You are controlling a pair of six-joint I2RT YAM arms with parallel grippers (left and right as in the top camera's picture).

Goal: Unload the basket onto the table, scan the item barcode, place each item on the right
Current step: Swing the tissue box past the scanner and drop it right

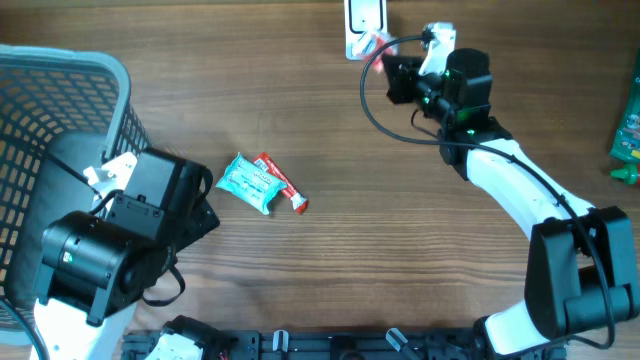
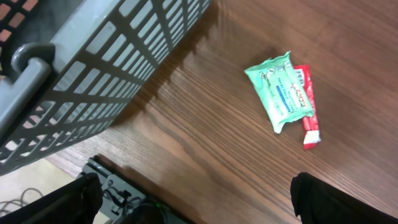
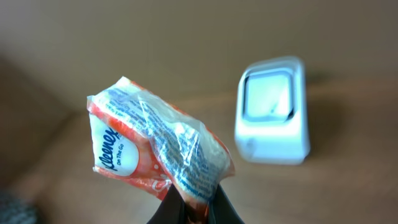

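Note:
My right gripper is shut on the bottom edge of an orange and white Kleenex tissue pack, held up in the air. The pack's printed face is turned to the wrist camera; I cannot make out a barcode on it. Just beyond it to the right, a white scanner stands on the table. From overhead the pack is right beside the scanner at the table's far edge. My left gripper is open and empty, hovering over the wood near the front left.
A grey slatted basket fills the left side, close to my left arm. A mint-green packet and a red stick packet lie together mid-table. Green items sit at the right edge.

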